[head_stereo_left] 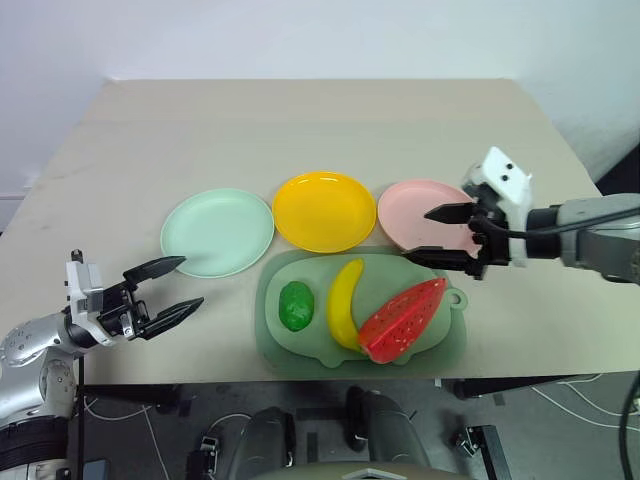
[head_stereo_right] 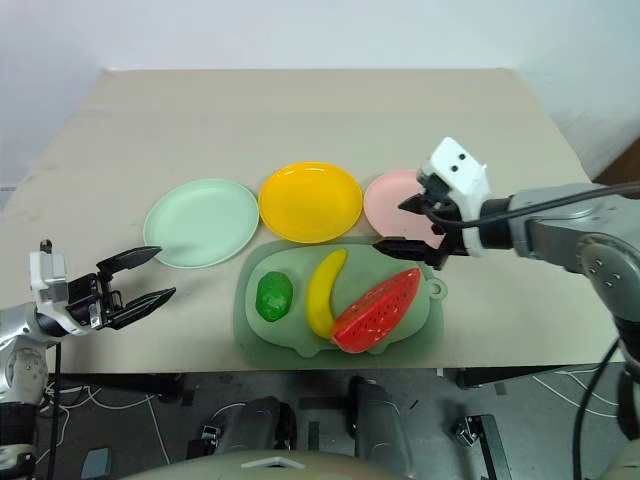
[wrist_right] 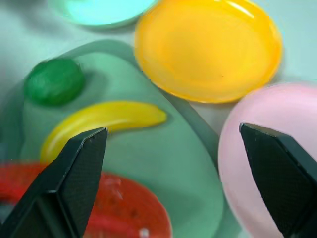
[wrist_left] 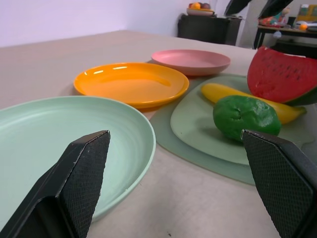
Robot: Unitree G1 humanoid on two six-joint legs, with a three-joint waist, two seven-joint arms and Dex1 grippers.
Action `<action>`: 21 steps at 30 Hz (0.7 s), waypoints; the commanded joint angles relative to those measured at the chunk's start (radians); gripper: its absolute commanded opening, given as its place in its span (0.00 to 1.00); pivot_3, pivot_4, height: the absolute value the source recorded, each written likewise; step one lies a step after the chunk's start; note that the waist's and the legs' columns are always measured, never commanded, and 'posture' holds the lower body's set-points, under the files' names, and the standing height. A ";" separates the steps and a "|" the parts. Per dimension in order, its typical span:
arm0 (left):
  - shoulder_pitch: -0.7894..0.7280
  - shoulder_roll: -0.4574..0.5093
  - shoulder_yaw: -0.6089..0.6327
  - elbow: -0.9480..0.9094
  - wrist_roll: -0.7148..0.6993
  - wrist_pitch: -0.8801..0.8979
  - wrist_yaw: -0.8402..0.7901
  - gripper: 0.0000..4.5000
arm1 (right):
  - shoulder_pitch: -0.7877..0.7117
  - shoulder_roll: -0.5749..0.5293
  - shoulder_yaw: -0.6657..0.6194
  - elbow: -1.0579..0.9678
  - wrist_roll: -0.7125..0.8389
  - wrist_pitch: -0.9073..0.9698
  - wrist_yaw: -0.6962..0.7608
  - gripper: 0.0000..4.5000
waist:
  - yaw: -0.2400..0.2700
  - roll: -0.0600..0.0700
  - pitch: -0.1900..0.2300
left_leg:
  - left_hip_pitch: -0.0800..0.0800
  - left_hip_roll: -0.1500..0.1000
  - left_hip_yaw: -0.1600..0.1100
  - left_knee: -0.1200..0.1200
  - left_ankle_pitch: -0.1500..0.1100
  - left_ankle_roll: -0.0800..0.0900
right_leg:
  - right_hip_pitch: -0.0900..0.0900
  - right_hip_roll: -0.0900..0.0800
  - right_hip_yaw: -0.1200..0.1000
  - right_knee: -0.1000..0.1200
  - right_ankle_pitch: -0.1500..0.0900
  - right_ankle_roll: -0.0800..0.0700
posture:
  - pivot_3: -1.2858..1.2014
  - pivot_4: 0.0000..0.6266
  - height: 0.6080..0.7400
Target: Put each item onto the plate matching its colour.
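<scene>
A red watermelon wedge (head_stereo_left: 402,320), a yellow banana (head_stereo_left: 346,302) and a small dark-green oval (head_stereo_left: 296,305) lie on a grey-green mat (head_stereo_left: 282,345). Behind the mat stand a mint green plate (head_stereo_left: 217,232), a yellow plate (head_stereo_left: 323,211) and a pink plate (head_stereo_left: 412,212) in a row. My right gripper (head_stereo_left: 440,235) hangs open above the near edge of the pink plate, just past the watermelon, holding nothing. My left gripper (head_stereo_left: 168,287) is open and empty at the table's front left, close to the green plate and pointing toward the mat.
The tan table (head_stereo_left: 300,130) stretches bare behind the plates. The mat's front edge lies close to the table's front edge, with cables and gear on the floor below.
</scene>
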 commanded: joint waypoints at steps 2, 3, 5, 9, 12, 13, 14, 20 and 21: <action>-0.014 0.023 0.006 -0.003 0.000 -0.010 -0.020 0.99 | 0.025 -0.055 0.021 0.047 -0.157 -0.358 0.393 1.00 | -0.005 0.000 0.000 | 0.000 0.000 0.000 0.000 0.000 0.000 | 0.000 0.000 0.000 0.000 0.000 0.000 | 0.52 0.24 0.97; -0.016 0.027 0.004 -0.002 0.001 -0.009 -0.024 0.99 | 0.007 -0.047 0.040 0.066 -0.184 -0.412 0.449 1.00 | -0.007 0.000 0.000 | 0.001 0.000 0.001 0.000 0.000 0.000 | 0.000 0.000 0.000 0.000 0.000 0.000 | 0.52 0.24 0.97; -0.021 0.031 0.001 0.004 0.004 -0.010 -0.031 0.99 | -0.028 -0.025 0.073 0.098 -0.232 -0.479 0.523 1.00 | -0.007 0.000 0.000 | 0.002 0.001 0.002 0.000 0.000 0.000 | 0.000 0.000 0.001 0.001 0.000 0.000 | 0.52 0.24 0.97; -0.020 0.032 0.004 -0.003 0.001 -0.005 -0.030 0.99 | -0.084 0.033 0.165 0.143 -0.359 -0.614 0.624 1.00 | -0.003 0.000 0.000 | 0.002 0.001 0.001 0.000 0.000 -0.001 | 0.000 0.001 0.000 0.001 0.000 0.000 | 0.52 0.24 0.97; -0.007 0.028 0.007 -0.017 -0.002 -0.005 -0.025 0.99 | -0.103 0.082 0.240 0.171 -0.465 -0.687 0.653 1.00 | -0.002 0.000 0.000 | 0.001 0.001 0.002 0.000 0.001 -0.001 | 0.000 0.000 0.000 0.001 0.000 0.000 | 0.52 0.24 0.97; 0.000 0.026 0.009 -0.025 -0.003 -0.005 -0.021 0.99 | -0.103 0.097 0.261 0.180 -0.497 -0.716 0.660 1.00 | -0.001 0.000 0.000 | 0.001 0.000 0.002 0.000 0.001 -0.001 | 0.000 0.000 0.000 0.001 0.000 0.000 | 0.52 0.24 0.97; 0.005 0.025 0.011 -0.029 -0.005 -0.005 -0.019 0.99 | -0.106 0.112 0.280 0.187 -0.522 -0.735 0.664 1.00 | -0.001 0.000 0.000 | 0.001 0.000 0.002 0.001 0.001 -0.001 | -0.001 0.000 0.000 0.001 0.000 0.000 | 0.52 0.24 0.97; 0.041 0.017 0.018 -0.064 -0.012 -0.004 0.001 0.99 | -0.129 0.210 0.366 0.250 -0.648 -0.807 0.666 1.00 | -0.001 0.000 0.000 | 0.001 0.000 0.003 0.002 0.001 -0.002 | 0.000 0.000 0.000 0.002 0.000 -0.001 | 0.52 0.24 0.97; 0.044 0.016 0.019 -0.069 -0.013 -0.002 0.006 0.99 | -0.132 0.222 0.376 0.261 -0.661 -0.816 0.667 1.00 | 0.000 0.000 0.000 | 0.002 0.000 0.003 0.002 0.001 -0.002 | 0.000 0.000 0.000 0.002 0.000 -0.001 | 0.52 0.24 0.97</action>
